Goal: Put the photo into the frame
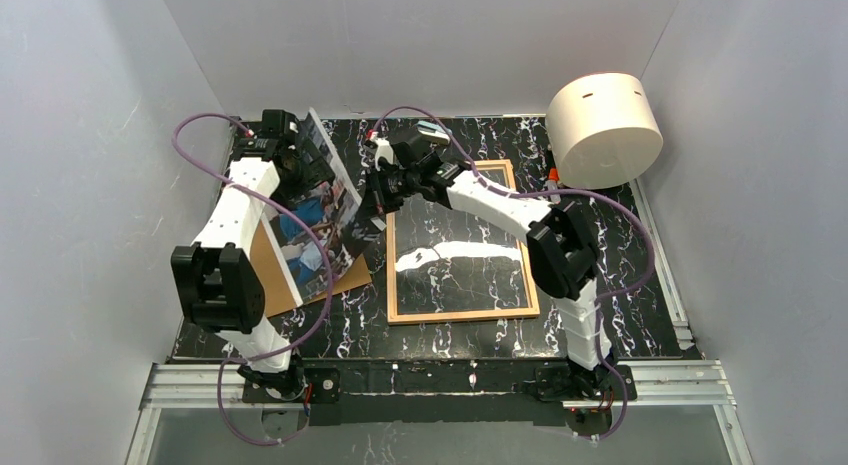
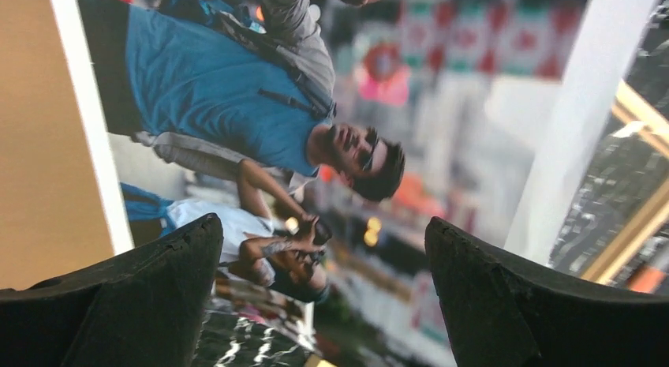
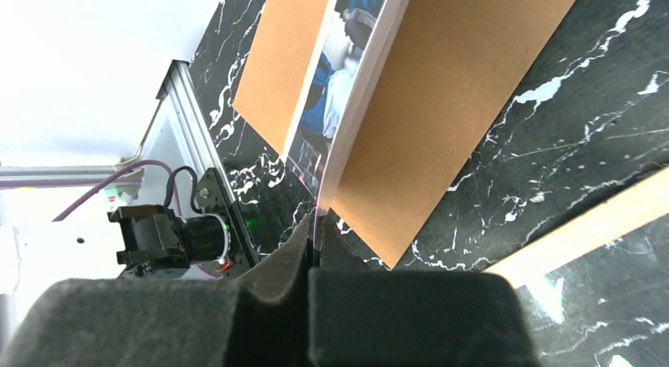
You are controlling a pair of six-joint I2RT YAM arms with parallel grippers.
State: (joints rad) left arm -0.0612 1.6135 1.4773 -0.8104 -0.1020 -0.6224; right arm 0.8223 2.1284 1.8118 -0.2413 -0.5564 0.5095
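clearly right fingers (image 3: 410, 320) pinch an edge of the photo (image 2: 237, 106) while left fingers (image 2: 118, 304) stand spread.

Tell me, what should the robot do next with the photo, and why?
Probably the right arm should swing the photo over to the frame. The right fingers are pinched shut on the photo's edge, the left fingers are open, and the photo stands tilted above the brown board, while the frame lies flat beside it with nothing in it.
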